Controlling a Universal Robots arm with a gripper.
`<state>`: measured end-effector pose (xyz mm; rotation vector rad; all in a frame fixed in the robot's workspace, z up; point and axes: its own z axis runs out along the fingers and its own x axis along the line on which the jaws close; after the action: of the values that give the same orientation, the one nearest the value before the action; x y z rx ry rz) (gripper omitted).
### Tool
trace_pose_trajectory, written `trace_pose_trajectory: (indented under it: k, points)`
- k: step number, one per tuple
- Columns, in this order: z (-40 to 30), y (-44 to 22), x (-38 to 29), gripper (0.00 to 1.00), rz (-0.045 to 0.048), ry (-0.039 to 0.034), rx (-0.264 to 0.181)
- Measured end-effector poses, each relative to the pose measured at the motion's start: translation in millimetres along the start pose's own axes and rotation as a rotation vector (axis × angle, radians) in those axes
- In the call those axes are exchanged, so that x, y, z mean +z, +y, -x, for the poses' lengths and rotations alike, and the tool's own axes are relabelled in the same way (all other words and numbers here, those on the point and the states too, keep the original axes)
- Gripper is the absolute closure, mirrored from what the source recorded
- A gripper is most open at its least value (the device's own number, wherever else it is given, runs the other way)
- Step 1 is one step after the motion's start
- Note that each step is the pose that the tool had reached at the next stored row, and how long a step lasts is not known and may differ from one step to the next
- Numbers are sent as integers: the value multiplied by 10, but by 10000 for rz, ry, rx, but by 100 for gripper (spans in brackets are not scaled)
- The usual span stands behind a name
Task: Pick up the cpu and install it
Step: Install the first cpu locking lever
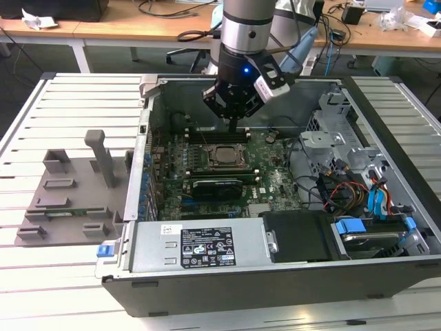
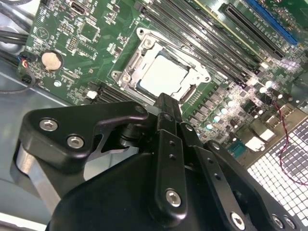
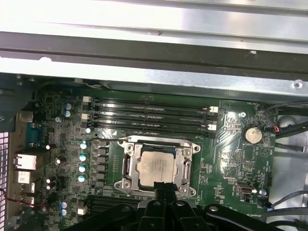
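Exterior view: an open computer case [image 1: 275, 276] lies on a slatted white worktop [image 1: 41, 276]. The arm reaches down into the case from above, and its pincer [image 1: 233, 123] hangs over the green motherboard [image 1: 272, 183], some centimetres above it, its tip showing against the far memory slots. A grey plastic tray with upright posts [image 1: 72, 196] rests on the worktop at the exterior view's left of the case. Bundled cables [image 1: 348, 189] and blue-tabbed drive bays [image 1: 372, 231] occupy the case's side at the exterior view's right.

Second wrist view: the cpu [image 2: 163, 76], a pale silvery square, sits flat inside the socket frame [image 2: 126, 73] on the motherboard [image 2: 86, 33]. The black fingers of the pincer [image 2: 166, 102] stand pressed together with no gap visible, holding nothing; their tip shows against the edge of the socket frame, apart from the cpu's top. A round coin battery [image 2: 50, 59] sits on the board beyond the socket.

First wrist view: the cpu [image 3: 156, 165] lies seated and level in the socket frame [image 3: 129, 166]. The pincer [image 3: 160, 188] appears closed to a narrow point showing against the frame's near edge, empty. Rows of memory slots [image 3: 151, 115] run parallel beside the socket, and the coin battery [image 3: 252, 134] sits well apart from it.
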<state>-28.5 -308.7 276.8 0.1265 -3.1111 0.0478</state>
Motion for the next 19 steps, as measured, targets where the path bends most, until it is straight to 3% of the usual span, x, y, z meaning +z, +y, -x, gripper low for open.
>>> trace_pose_trajectory:
  k: [3,6,11,19]
  points:
    - [-53,6,2,89,1,-1,0]
    - [-169,15,5,89,2,-2,0]
    - [-286,25,8,89,5,-3,-1]
    - [-411,35,12,89,5,-2,-1]
